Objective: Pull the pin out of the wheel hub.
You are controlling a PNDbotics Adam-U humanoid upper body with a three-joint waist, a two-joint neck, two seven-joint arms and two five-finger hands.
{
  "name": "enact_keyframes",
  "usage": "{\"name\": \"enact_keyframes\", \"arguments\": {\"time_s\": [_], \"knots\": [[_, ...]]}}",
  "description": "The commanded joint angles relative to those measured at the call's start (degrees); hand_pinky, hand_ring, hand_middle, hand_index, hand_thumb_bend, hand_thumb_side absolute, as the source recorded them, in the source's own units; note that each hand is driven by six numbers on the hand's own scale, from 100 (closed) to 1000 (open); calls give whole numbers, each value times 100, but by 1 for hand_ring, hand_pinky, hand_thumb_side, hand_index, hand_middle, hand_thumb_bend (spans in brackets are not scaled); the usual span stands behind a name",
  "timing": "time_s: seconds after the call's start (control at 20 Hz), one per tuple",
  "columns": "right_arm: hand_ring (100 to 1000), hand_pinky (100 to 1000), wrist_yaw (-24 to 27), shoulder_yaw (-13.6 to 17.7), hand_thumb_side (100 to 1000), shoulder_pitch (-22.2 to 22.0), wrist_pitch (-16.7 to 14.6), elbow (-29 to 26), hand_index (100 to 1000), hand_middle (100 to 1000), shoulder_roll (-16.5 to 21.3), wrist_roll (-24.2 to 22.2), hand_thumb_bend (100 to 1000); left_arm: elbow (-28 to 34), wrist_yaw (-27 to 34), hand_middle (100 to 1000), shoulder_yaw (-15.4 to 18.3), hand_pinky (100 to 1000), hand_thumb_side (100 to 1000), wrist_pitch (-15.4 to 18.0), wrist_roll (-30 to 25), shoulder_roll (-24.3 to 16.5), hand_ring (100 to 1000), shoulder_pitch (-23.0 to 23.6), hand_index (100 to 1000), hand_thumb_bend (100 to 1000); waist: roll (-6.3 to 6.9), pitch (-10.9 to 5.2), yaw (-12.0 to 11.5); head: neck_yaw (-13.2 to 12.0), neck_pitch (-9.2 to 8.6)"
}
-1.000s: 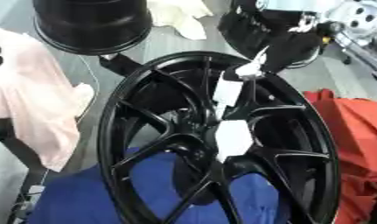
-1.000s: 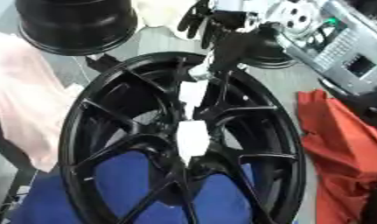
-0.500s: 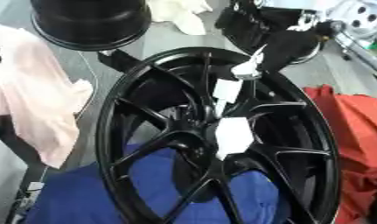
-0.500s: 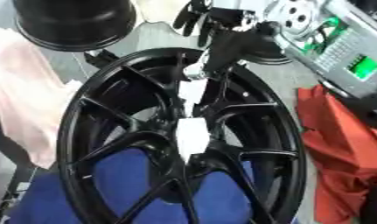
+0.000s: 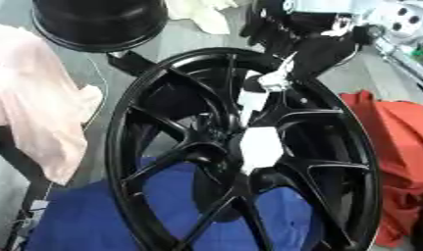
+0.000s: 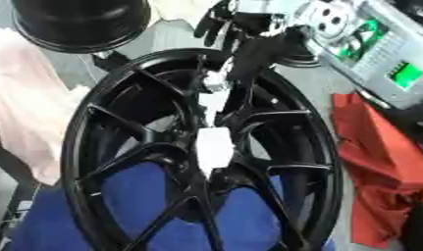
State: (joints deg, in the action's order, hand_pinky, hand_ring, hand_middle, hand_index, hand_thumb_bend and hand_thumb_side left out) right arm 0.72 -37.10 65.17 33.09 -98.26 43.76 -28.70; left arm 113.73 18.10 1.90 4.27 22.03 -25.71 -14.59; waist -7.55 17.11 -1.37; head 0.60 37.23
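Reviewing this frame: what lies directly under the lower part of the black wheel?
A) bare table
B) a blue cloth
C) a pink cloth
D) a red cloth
B: the blue cloth shows through the spokes of the wheel at its lower part, while the red cloth lies off to the right and the pink cloth off to the left.

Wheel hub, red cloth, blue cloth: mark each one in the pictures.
wheel hub (image 5: 259, 147), left eye view, on the white piece at its centre.
red cloth (image 6: 378, 162), right eye view, on its middle folds.
blue cloth (image 5: 86, 215), left eye view, on the bare part left of the rim.
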Motion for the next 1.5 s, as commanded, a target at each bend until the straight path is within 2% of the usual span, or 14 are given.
{"name": "enact_keyframes", "arguments": {"time_s": [0.05, 1.1, 1.5], "knots": [[724, 706, 32, 47, 295, 59, 98, -84, 858, 771, 205, -31, 510, 86, -33, 659, -7, 837, 769, -5, -5, -65, 741, -39, 762, 158, 48, -58, 11, 1, 18], [742, 714, -109, -27, 313, 8, 235, 23, 847, 771, 144, -86, 515, 86, -47, 658, -41, 838, 779, -24, -24, -74, 737, -81, 761, 160, -20, 145, -38, -72, -93], [741, 716, -190, -25, 315, -7, 297, 88, 838, 763, 123, -99, 511, 86, -52, 658, -48, 839, 781, -34, -29, -68, 735, -71, 761, 161, -33, 173, -36, -74, -102]]}}
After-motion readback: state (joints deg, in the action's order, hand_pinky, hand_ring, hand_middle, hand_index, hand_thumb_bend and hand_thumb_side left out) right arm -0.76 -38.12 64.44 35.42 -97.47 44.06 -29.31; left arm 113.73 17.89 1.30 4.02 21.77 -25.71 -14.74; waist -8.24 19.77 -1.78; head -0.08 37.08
